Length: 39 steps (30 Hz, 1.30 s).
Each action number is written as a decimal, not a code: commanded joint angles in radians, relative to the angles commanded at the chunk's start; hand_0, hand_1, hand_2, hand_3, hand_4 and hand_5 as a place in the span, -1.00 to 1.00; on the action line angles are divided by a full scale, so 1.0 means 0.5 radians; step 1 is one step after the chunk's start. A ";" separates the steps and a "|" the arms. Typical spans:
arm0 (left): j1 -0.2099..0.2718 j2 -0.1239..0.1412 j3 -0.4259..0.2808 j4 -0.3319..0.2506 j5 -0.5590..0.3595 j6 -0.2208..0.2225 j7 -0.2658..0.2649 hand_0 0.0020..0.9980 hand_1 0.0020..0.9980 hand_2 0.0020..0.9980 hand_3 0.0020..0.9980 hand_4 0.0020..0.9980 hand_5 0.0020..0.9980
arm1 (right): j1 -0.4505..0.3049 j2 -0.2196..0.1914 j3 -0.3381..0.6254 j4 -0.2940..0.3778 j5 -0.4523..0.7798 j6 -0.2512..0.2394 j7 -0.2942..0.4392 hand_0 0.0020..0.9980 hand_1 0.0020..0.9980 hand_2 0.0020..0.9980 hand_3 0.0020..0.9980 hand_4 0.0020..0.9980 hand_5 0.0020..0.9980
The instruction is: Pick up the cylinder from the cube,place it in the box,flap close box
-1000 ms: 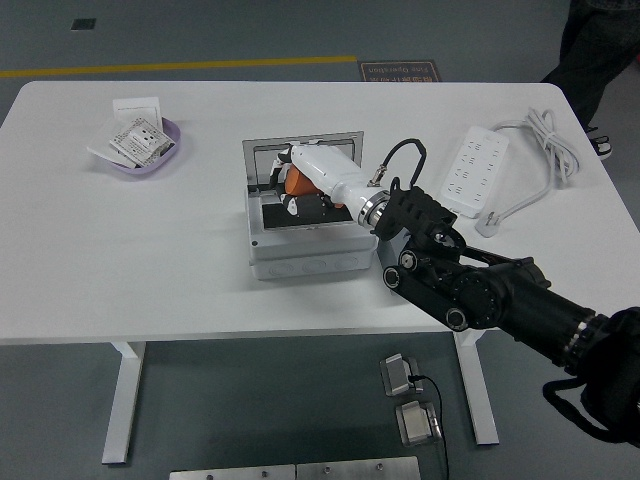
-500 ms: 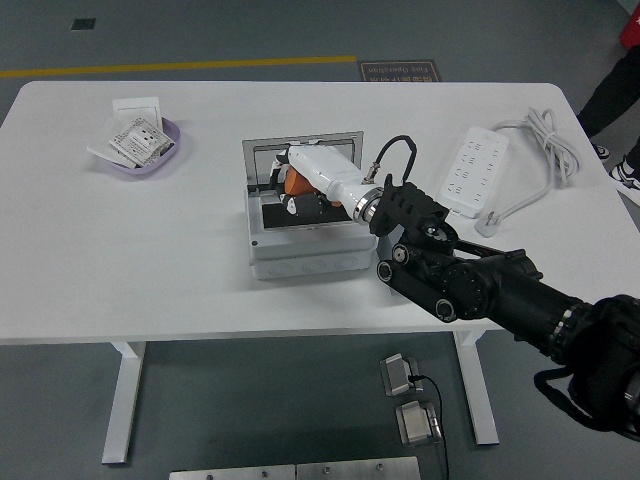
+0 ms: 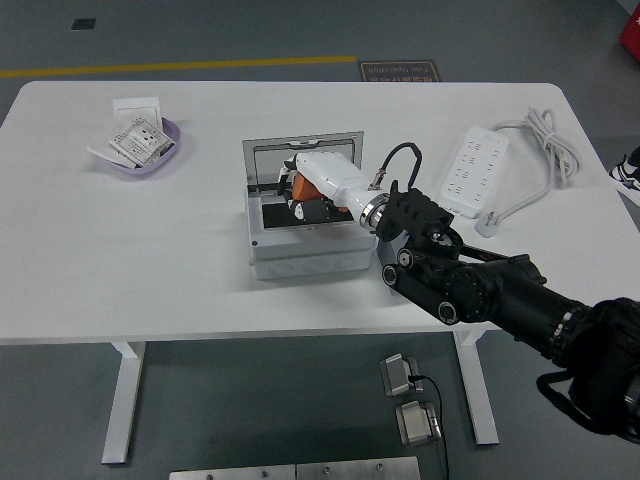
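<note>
Nearest, the black right arm [image 3: 480, 290] comes in from the lower right corner and reaches left and away over the white tabletop [image 3: 150, 260], so that its white-shelled right hand [image 3: 305, 190] ends up inside the open light-grey plastic box [image 3: 300, 258]. That reach looks chosen to bring the load straight down over the box's dark floor rather than over its near wall. The hand's fingers are curled around the orange cylinder [image 3: 298, 185], which shows as a patch of orange under the white shell; it sits within the box opening, though whether it already rests on the floor cannot be told. By my reading, placing is in hand and the release is yet to come. Just beyond, the box's grey hinged lid [image 3: 300, 152] stands upright at the far wall, out of the way until it has to be flapped shut. Farther right lies a white power strip with its coiled cable [image 3: 478, 172]; far left, a lilac dish of paper packets [image 3: 140, 148]. A grey cube is partly visible just right of the box, under the right wrist.
</note>
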 joint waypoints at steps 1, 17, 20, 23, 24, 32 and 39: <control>-0.001 -0.001 0.002 0.000 0.000 0.000 -0.002 0.50 0.52 0.47 0.67 0.63 0.37 | -0.002 0.000 0.003 -0.003 0.003 0.001 0.003 -0.82 -0.64 -0.44 -0.39 -0.85 -0.90; -0.013 -0.004 0.014 0.000 0.005 -0.001 -0.012 0.50 0.52 0.47 0.67 0.63 0.37 | -0.045 0.000 0.122 -0.096 0.043 0.107 0.116 -0.75 -0.60 -0.38 -0.20 -0.58 -0.75; -0.015 -0.005 0.012 0.000 0.009 -0.001 -0.012 0.50 0.52 0.47 0.67 0.63 0.37 | -0.046 0.000 0.119 -0.089 0.054 0.104 0.116 -0.31 -0.27 0.05 0.33 0.41 -0.31; -0.017 -0.006 0.011 0.000 0.013 -0.002 -0.013 0.50 0.52 0.47 0.67 0.63 0.37 | -0.045 0.000 0.117 -0.077 0.067 0.098 0.115 -0.31 -0.27 0.05 0.33 0.41 -0.31; -0.018 -0.007 0.012 0.000 0.013 -0.002 -0.013 0.50 0.52 0.47 0.67 0.63 0.37 | -0.044 0.000 0.117 -0.072 0.071 0.096 0.114 -0.31 -0.27 0.05 0.33 0.41 -0.31; -0.016 -0.008 0.001 0.000 0.029 -0.009 -0.004 0.50 0.52 0.46 0.67 0.63 0.37 | -0.047 0.000 0.127 -0.055 0.075 0.085 0.111 0.13 -0.08 0.18 0.46 0.71 -0.05; -0.011 -0.010 0.000 0.000 0.035 -0.012 0.000 0.50 0.52 0.46 0.67 0.63 0.37 | -0.049 0.000 0.136 -0.059 0.069 0.085 0.106 0.15 -0.07 0.17 0.50 0.71 -0.03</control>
